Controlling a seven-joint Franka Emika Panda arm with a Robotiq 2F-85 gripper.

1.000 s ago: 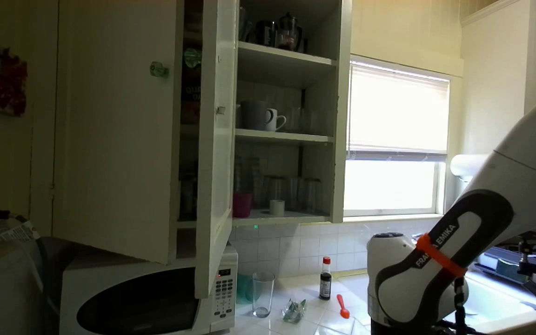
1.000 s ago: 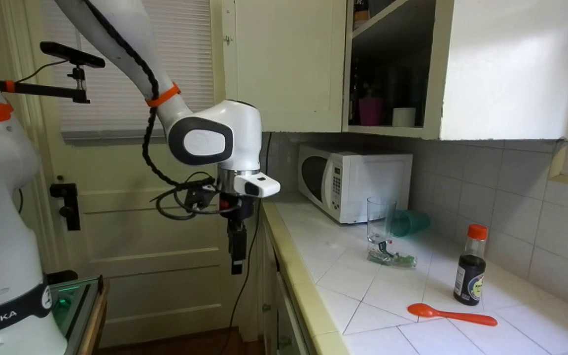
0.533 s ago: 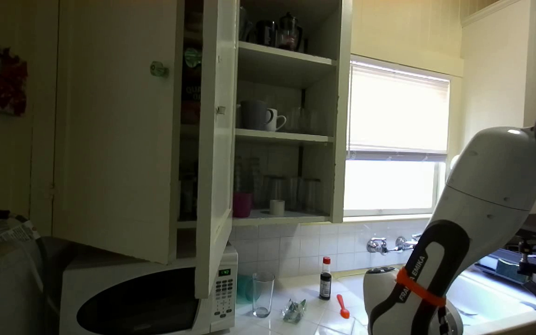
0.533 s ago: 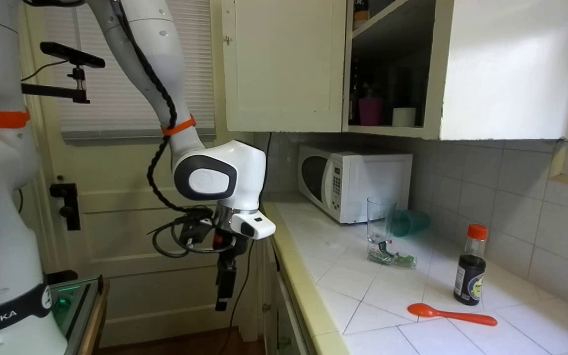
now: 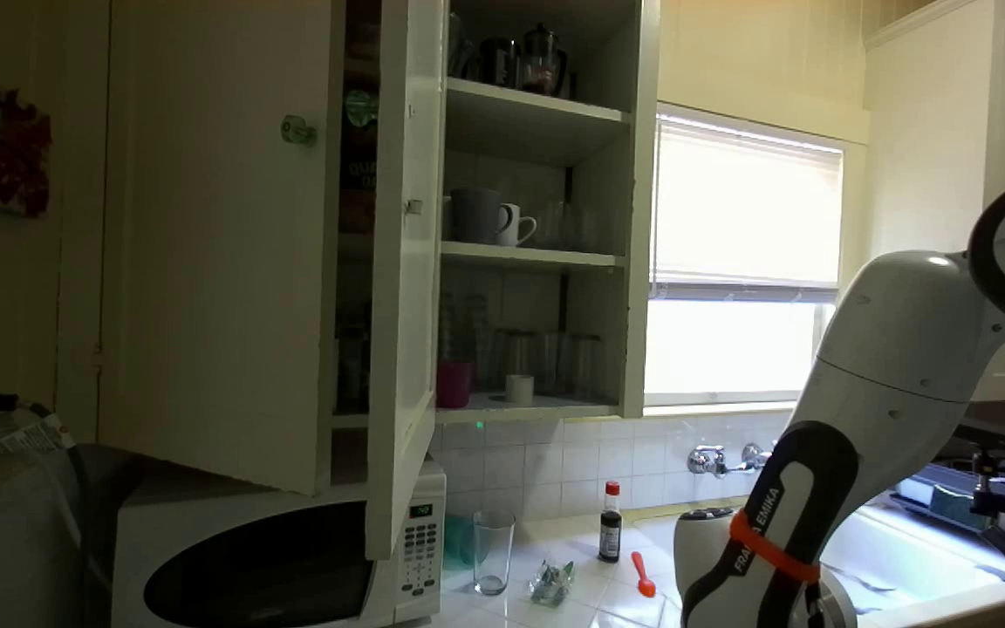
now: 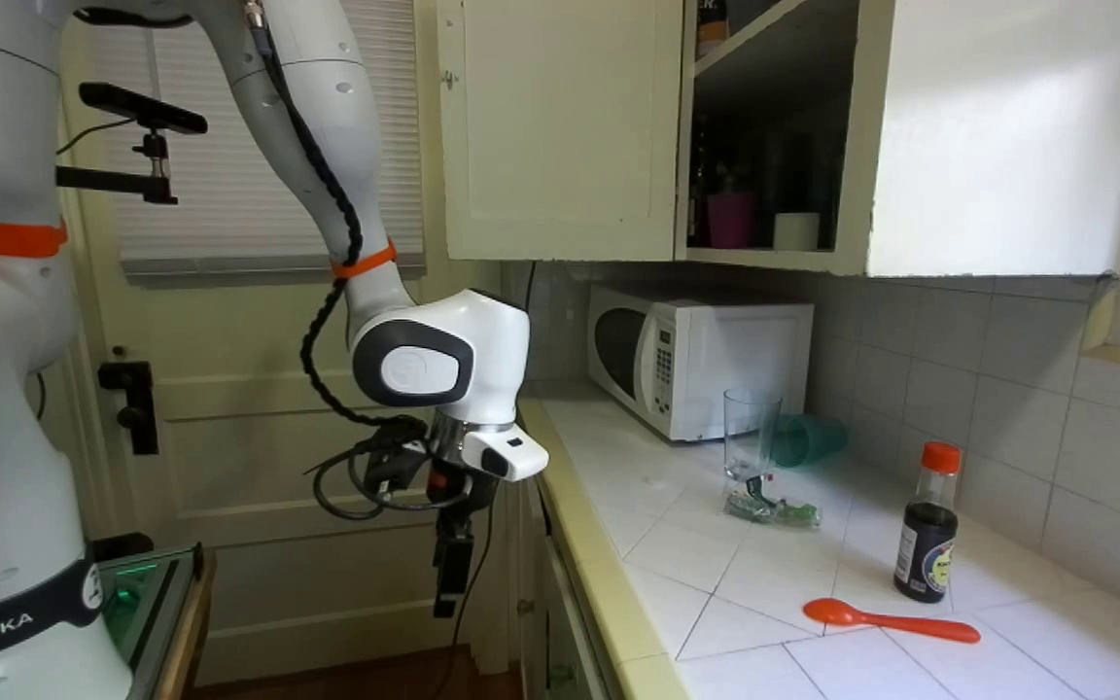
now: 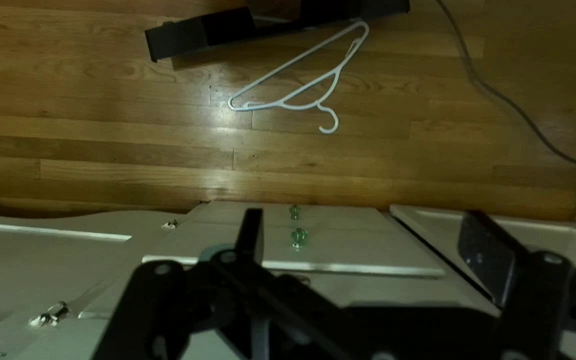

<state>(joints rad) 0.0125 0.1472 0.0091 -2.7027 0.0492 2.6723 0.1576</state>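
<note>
a: how far along is this one?

b: early, i'd judge. the gripper [image 7: 368, 240] is spread wide, nothing between its fingers [image 7: 252, 232]. no contact that i can see.

a: what's it closest to?

b: the drawers [image 7: 353, 220] with green knobs [image 7: 298, 237], below the counter [image 6: 696, 540]. in the wrist view they sit beyond the fingers, mostly between them. can't tell if one is pulled out a bit.

a: so done versus left?

b: done: gripper is down on the drawer side, set wide. left, as far as this shows: any touch or hold. up top a cupboard door [image 5: 405, 305] stands open.

a: stuff on the counter?

b: well apart from the gripper: orange spoon [image 6: 895, 621], sauce bottle [image 6: 927, 544], upright glass [image 6: 750, 437], green cup [image 6: 813, 439] on its side, crumpled packet [image 6: 774, 507] near the glass.

a: pose?

b: in an exterior view the arm [image 6: 332, 126] slants down, then bends so the gripper points at the floor [image 7: 93, 130], slightly tilted. it hangs off the counter's front edge. white hanger [image 7: 308, 87] on the floor there.
</note>
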